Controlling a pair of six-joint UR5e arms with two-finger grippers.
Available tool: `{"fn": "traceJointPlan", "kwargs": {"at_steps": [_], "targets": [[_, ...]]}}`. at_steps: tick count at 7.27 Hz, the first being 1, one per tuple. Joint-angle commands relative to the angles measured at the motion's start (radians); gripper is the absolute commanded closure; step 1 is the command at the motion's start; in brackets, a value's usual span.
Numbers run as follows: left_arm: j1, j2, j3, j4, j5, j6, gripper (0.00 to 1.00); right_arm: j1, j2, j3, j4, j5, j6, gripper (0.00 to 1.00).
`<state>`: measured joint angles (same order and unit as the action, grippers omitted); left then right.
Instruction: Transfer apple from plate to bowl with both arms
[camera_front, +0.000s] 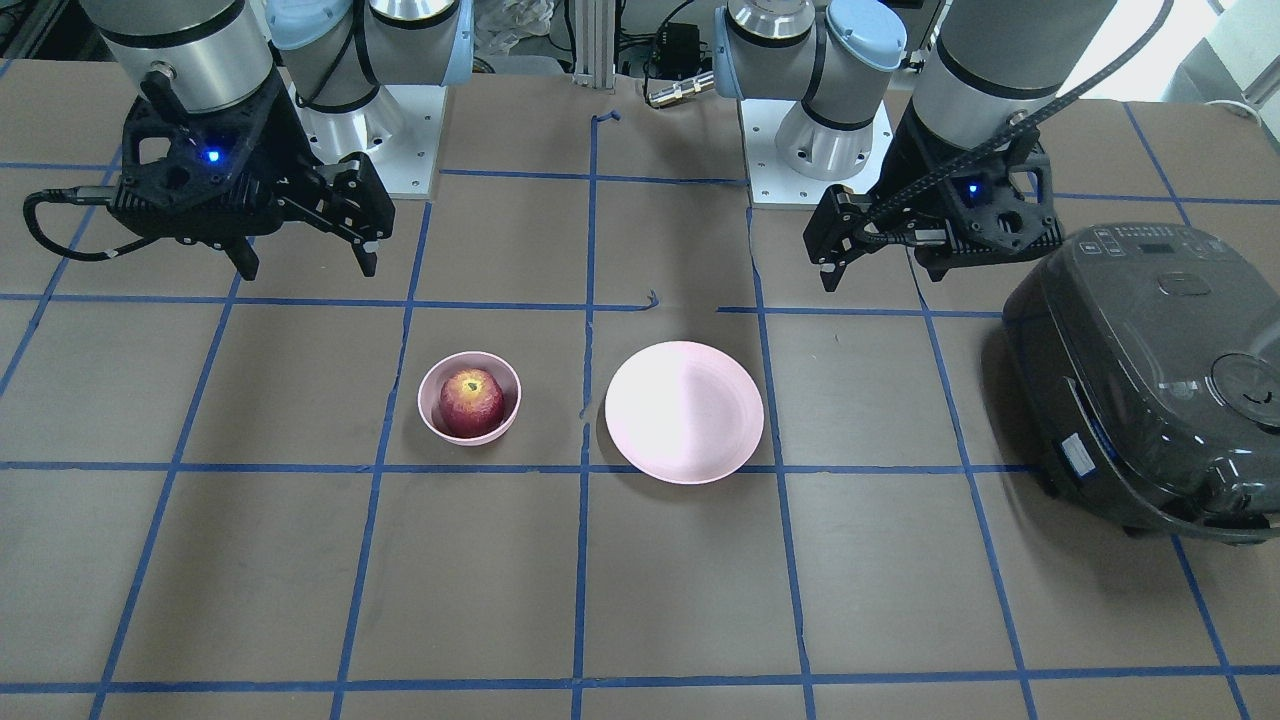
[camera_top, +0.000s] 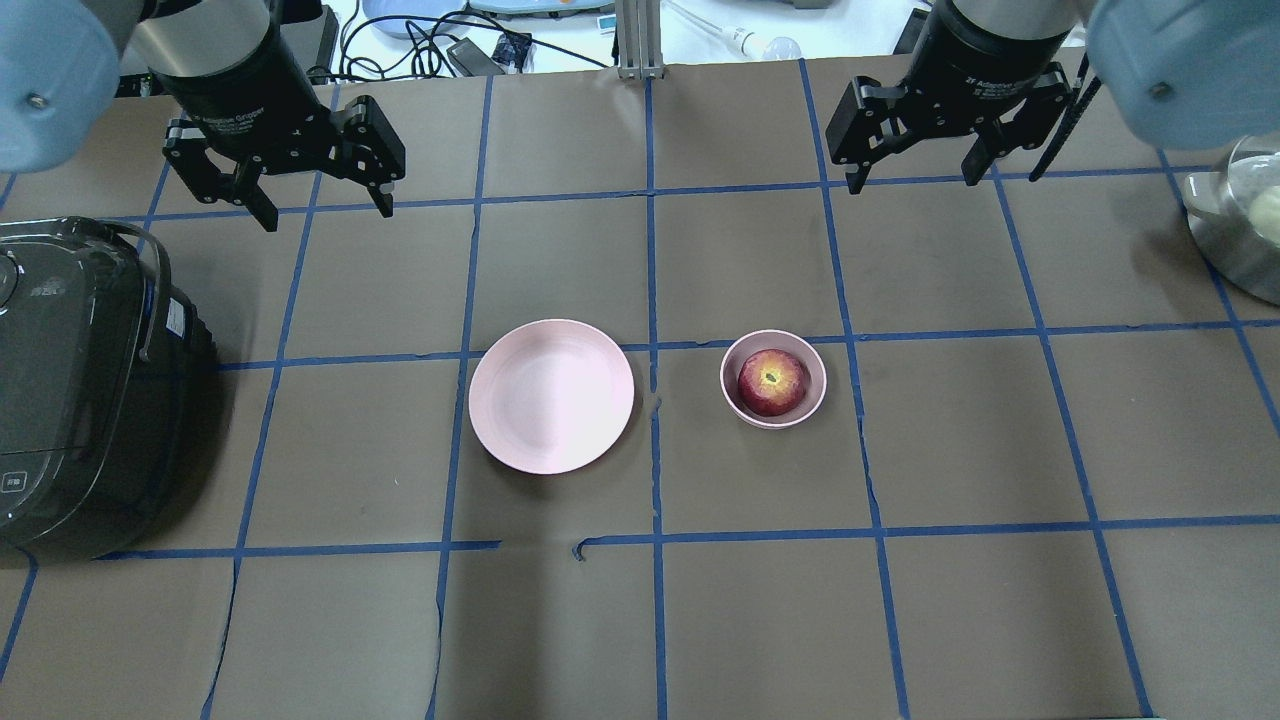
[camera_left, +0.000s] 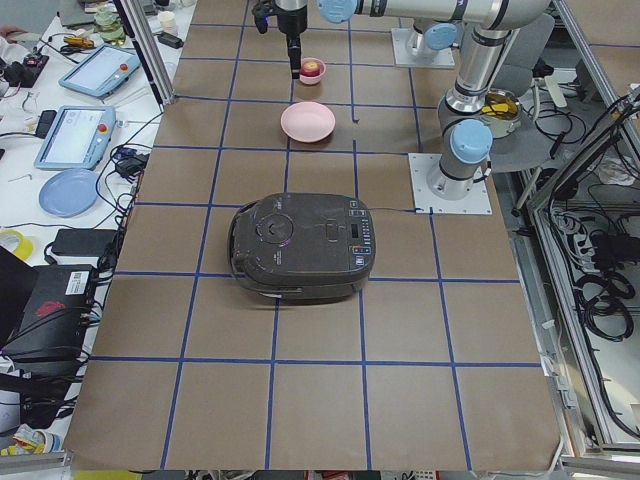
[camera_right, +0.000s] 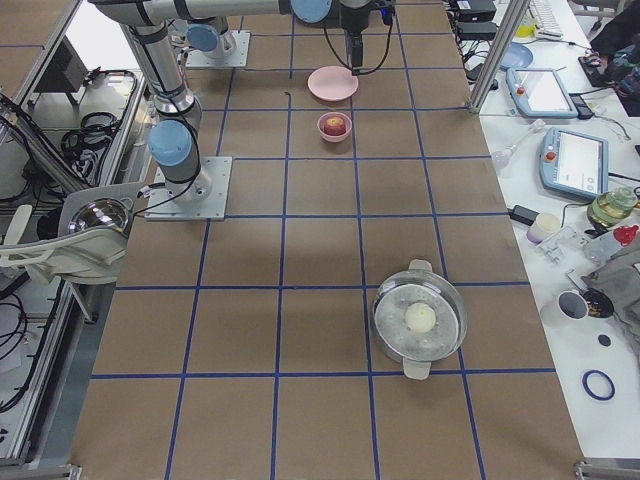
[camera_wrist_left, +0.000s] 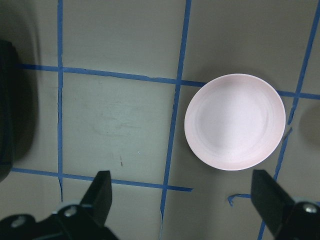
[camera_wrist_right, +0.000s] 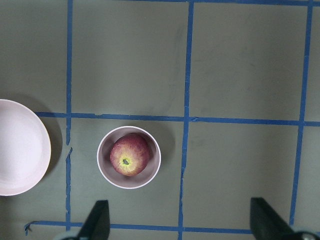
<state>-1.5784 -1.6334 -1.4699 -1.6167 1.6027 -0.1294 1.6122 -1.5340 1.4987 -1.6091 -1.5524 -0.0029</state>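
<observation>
The red apple (camera_front: 471, 402) sits inside the small deep pink bowl (camera_front: 426, 405), stem dimple up. It shows in the overhead view (camera_top: 773, 381) and the right wrist view (camera_wrist_right: 129, 154) too. The wide pink plate (camera_front: 684, 412) lies bare beside the bowl, also in the left wrist view (camera_wrist_left: 235, 122). My left gripper (camera_top: 325, 212) hangs open and empty, high above the table, back from the plate. My right gripper (camera_top: 912, 183) hangs open and empty, high and back from the bowl (camera_top: 816, 396).
A dark grey rice cooker (camera_top: 70, 380) stands at the table's left end, near my left arm. A steel pot (camera_top: 1240, 220) with a pale round thing in it stands at the far right. Blue tape lines grid the brown table.
</observation>
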Motion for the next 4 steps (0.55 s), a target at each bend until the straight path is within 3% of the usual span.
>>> {"fn": "traceJointPlan", "kwargs": {"at_steps": [1,4], "targets": [[0.000,0.000,0.002,0.000,-0.001,0.005,0.00,0.000,0.000,0.000,0.000,0.000,0.000,0.00],[-0.002,0.001,0.002,-0.002,-0.043,0.011,0.00,-0.002,0.000,0.000,0.000,0.000,0.000,0.00]]}}
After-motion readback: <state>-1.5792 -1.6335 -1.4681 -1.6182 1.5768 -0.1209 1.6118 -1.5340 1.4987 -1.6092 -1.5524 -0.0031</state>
